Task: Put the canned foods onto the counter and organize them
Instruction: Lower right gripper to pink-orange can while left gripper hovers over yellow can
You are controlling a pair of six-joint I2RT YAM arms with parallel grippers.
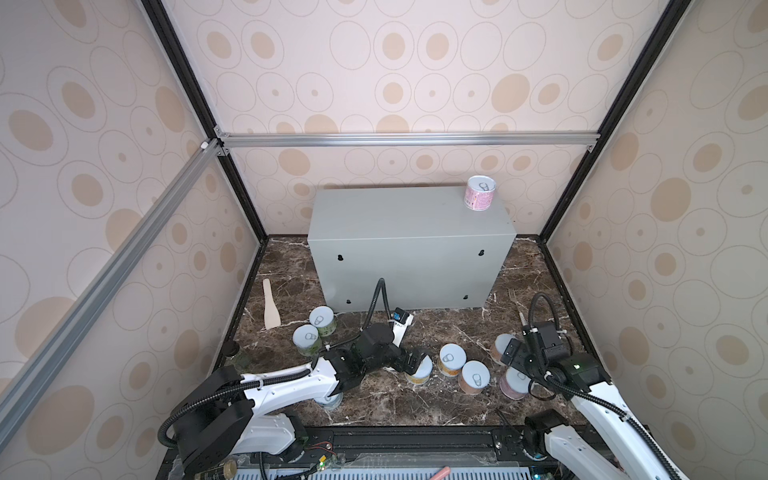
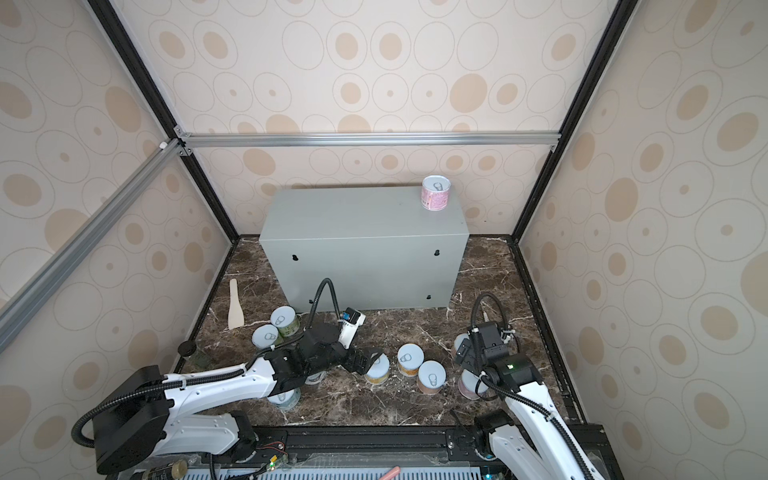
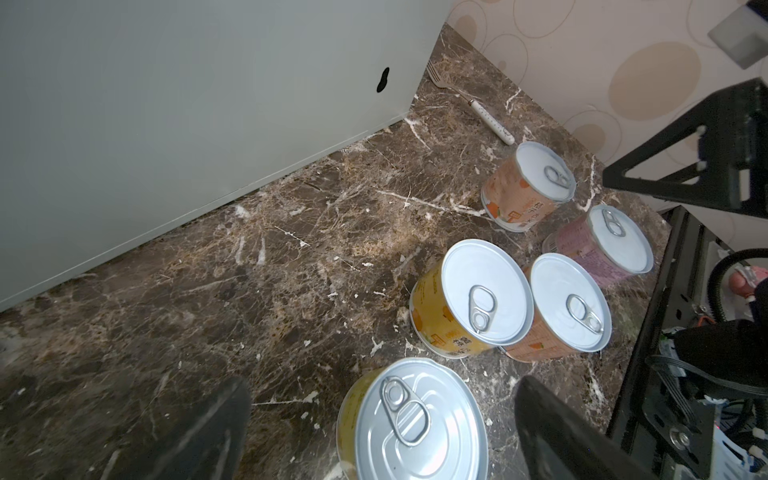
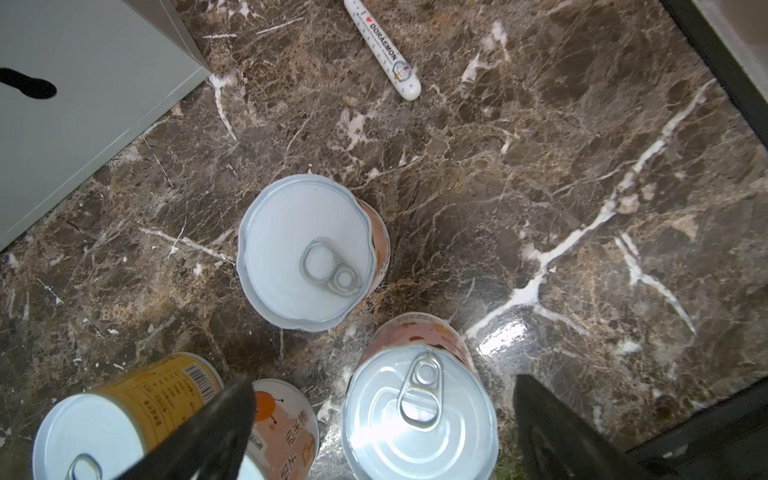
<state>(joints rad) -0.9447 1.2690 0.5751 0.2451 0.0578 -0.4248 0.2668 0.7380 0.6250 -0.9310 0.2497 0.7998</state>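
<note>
- One pink can (image 1: 480, 193) is up on the grey counter (image 1: 395, 216), at its far right corner. The rest stand down on the brown marble (image 1: 374, 399). Which goes next?
- Maybe two at once. The left hand (image 3: 382, 415) is spread wide, with a yellow can (image 3: 415, 419) between its fingers. The right hand (image 4: 386, 424) is spread wide too, with the other pink can (image 4: 419, 419) between its fingers.
- Are they pinching?
- No. Both hands are empty, and I see gaps beside each can.
- Which way do the cans stand?
- Straight up, lids on top. So I think each hand must go down around the round side and squeeze.
- Where is the counter from there?
- Farther away and higher up. The left hand is nearer its middle. The right hand is nearer its right end, where the pink can sits.
- What can't you see?
- In both top views the hands cover part of their cans, and I cannot tell how low they are. One half-hidden can (image 1: 328, 401) peeks out under the left arm, and its colour is hard to tell. Two green cans (image 1: 322, 322) sit on the left, well apart from both hands. I can't find all ten.
</note>
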